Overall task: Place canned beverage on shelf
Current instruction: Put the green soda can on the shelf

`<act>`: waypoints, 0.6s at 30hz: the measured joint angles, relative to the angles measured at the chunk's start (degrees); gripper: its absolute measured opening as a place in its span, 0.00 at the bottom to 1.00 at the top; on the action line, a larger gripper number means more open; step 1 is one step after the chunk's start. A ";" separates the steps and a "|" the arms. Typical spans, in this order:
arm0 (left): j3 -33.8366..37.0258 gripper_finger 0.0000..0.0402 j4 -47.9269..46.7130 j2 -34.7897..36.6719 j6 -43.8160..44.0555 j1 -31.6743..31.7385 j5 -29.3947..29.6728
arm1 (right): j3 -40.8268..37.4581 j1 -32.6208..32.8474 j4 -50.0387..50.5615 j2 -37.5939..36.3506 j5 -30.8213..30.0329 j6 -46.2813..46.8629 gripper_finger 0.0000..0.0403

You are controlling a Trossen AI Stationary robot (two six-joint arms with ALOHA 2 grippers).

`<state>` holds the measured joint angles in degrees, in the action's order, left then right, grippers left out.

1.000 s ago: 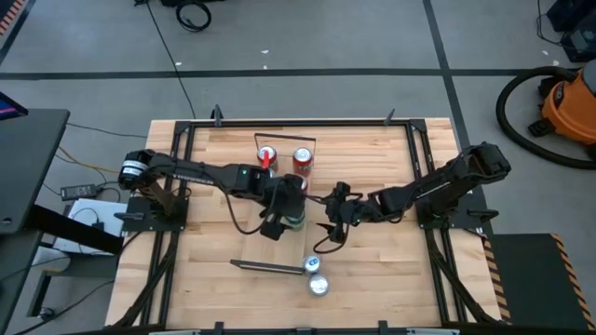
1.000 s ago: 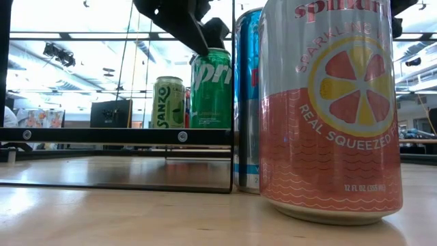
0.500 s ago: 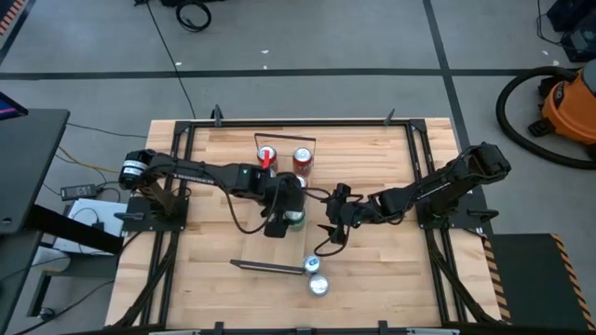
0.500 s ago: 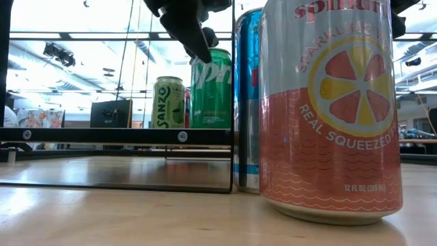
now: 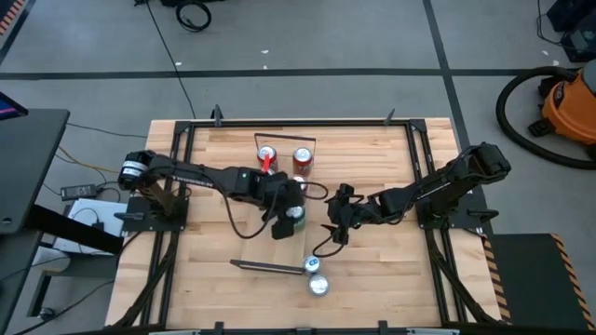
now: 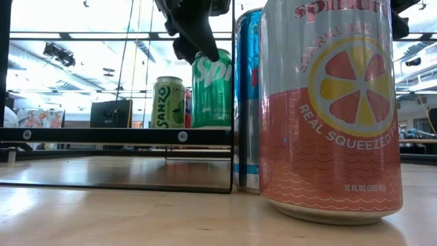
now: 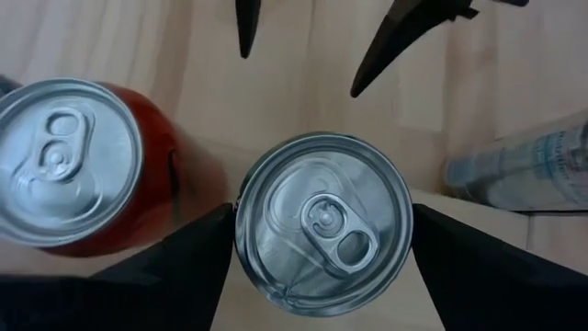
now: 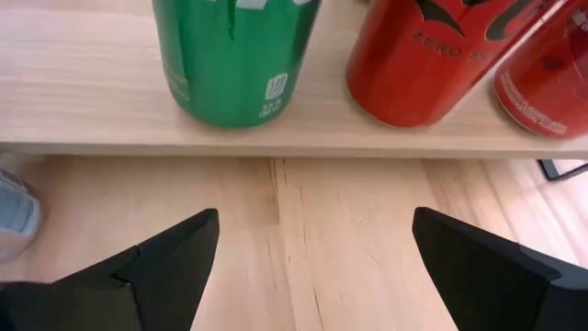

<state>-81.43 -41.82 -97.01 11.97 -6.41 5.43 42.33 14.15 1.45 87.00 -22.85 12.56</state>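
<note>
L gripper point(image 7: 322, 267) clamps green can point(image 7: 323, 223) on shelf point(image 8: 92, 101); R gripper point(image 8: 312, 248) spread, empty.

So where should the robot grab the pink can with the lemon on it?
Around its round side wall, high up, coming down from above. The pink can stands upright on the table, and the blue can crowds one side. The left end effector holds the green can that way.
</note>
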 joint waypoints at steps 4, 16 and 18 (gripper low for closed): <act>0.00 0.78 -1.76 0.00 0.02 -2.10 5.92 | 0.00 0.00 2.78 -0.11 -1.30 1.50 0.93; -0.09 0.78 -9.36 1.45 2.94 -3.94 10.34 | 0.00 0.02 3.99 -1.28 -1.51 3.19 0.93; 0.03 0.78 -11.57 2.23 3.63 -3.94 10.70 | 0.00 0.04 4.17 -1.28 -1.51 3.55 0.93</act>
<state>-81.39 -53.39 -94.78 15.59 -10.35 16.14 42.33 14.20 5.61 85.71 -24.36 16.10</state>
